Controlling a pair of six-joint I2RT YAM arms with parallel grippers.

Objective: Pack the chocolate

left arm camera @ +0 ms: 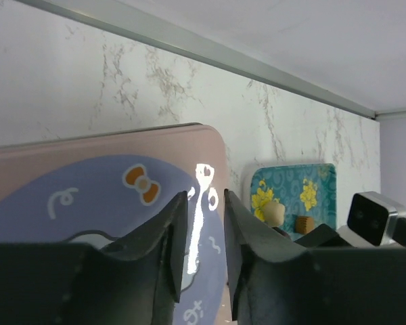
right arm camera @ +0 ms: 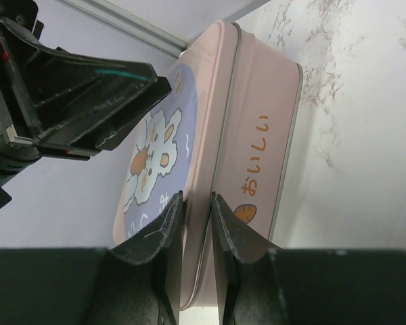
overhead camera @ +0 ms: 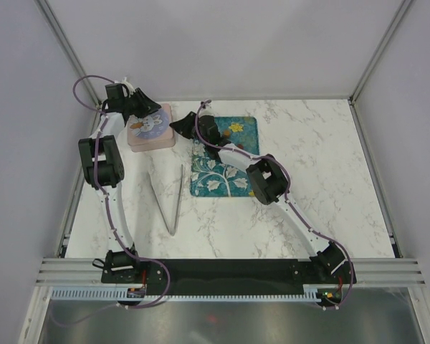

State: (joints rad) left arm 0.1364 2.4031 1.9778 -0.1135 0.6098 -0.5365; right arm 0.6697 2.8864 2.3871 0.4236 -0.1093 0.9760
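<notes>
A pink tin (overhead camera: pixel 152 129) with a rabbit print on its closed lid stands at the back left. My left gripper (overhead camera: pixel 145 109) hovers over the lid's far part (left arm camera: pixel 88 176); its jaws stand a narrow gap apart, with nothing between them (left arm camera: pixel 205 195). My right gripper (overhead camera: pixel 178 127) is at the tin's right edge, and its jaws are a narrow gap apart at the lid's rim (right arm camera: pixel 197 196). The chocolate lies on the teal flowered tray (overhead camera: pixel 201 183). In the left wrist view a cream piece (left arm camera: pixel 274 213) and a brown piece (left arm camera: pixel 303 223) show; the other pieces are hidden by my right arm.
Long metal tongs (overhead camera: pixel 173 201) lie on the marble table in front of the tin, left of the tray. The enclosure's left wall and back rail stand close behind the tin. The right wrist camera housing (left arm camera: pixel 375 217) sits near the tray.
</notes>
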